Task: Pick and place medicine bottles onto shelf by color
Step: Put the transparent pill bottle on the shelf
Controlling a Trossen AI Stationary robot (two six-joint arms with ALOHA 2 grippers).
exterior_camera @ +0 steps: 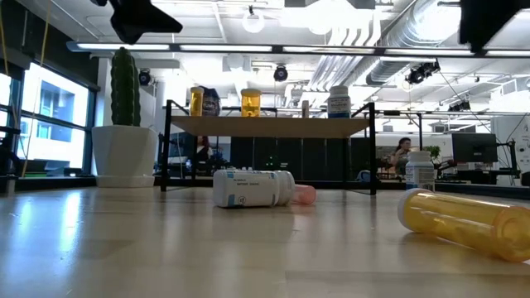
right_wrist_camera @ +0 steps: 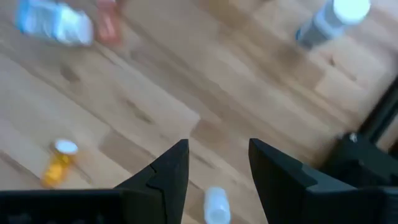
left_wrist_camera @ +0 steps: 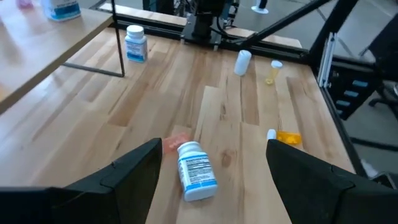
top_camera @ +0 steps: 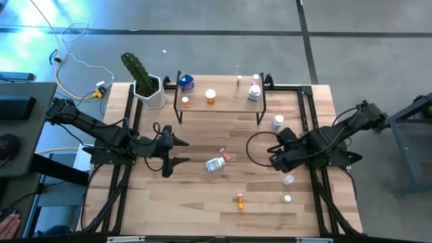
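Note:
The light-wood shelf (top_camera: 219,102) stands on black legs at the table's far side and carries a blue bottle (top_camera: 185,83), two orange ones and a white and pink group (top_camera: 254,89). On the table, a white labelled bottle (top_camera: 214,164) lies on its side next to a pink vial (top_camera: 225,156). An orange vial (top_camera: 239,200) lies near the near edge. My left gripper (top_camera: 182,151) hovers open left of the white bottle (left_wrist_camera: 196,171). My right gripper (right_wrist_camera: 219,146) hovers open above a small white vial (right_wrist_camera: 216,204).
A white bottle (top_camera: 277,122) stands right of the shelf, and a small yellow-orange vial (top_camera: 287,198) sits near the right rail. A green cactus in a white pot (top_camera: 145,84) stands left of the shelf. Black frame rails run along the table's left and right sides.

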